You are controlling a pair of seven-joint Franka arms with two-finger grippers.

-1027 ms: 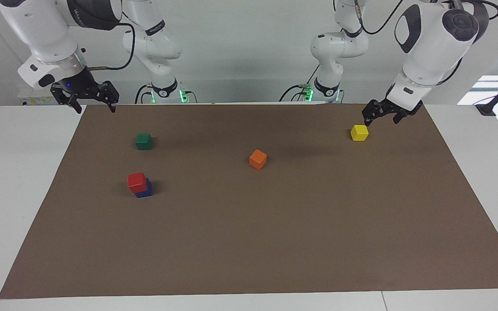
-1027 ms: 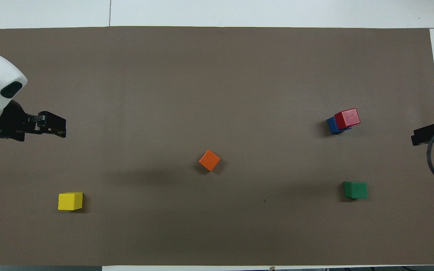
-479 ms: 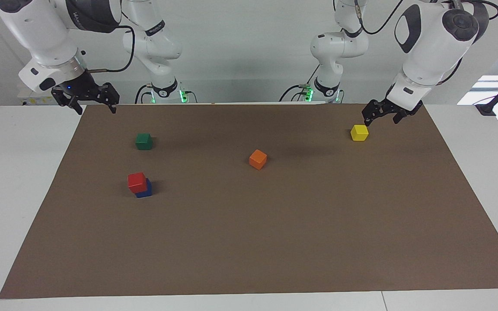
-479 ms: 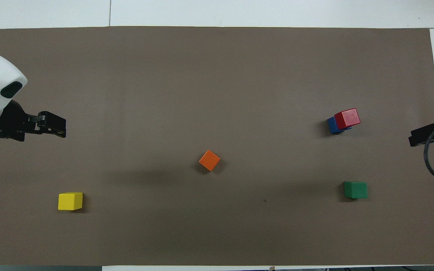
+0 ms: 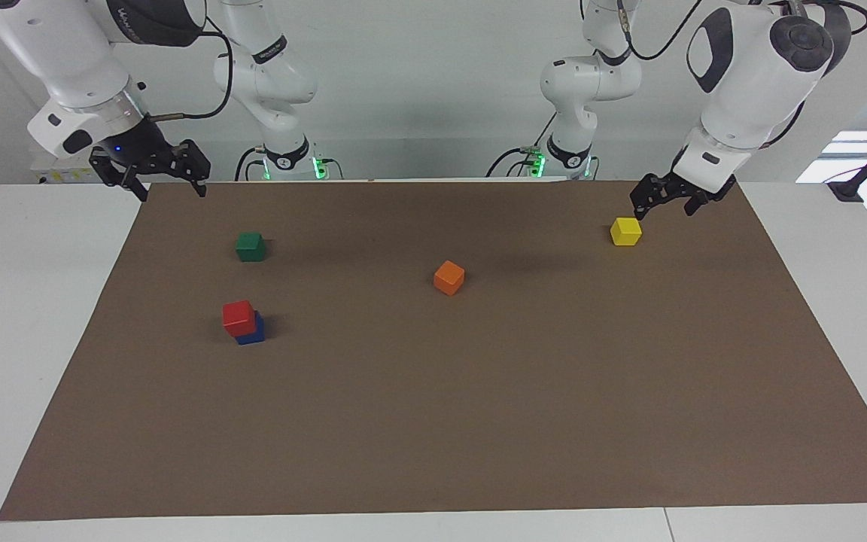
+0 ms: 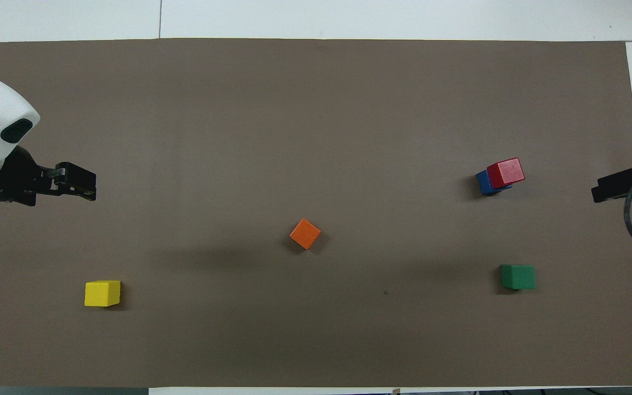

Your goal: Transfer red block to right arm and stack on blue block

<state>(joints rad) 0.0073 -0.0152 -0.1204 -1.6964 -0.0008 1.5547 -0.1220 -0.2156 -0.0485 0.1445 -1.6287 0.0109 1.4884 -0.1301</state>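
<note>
Red block (image 5: 238,317) already sits on the blue block (image 5: 253,332), a bit offset, toward the right arm's end of the table (image 5: 479,421). Looks light and rigid, so pinch two flat sides. Both grippers, right (image 5: 153,172) and left (image 5: 669,197), have fingers spread, holding nothing.

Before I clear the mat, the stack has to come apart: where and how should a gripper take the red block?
Come straight down over the red block and close on two opposite side faces. It sits on the blue block, shifted off centre, so pinch above the seam to leave the blue one undisturbed.
</note>
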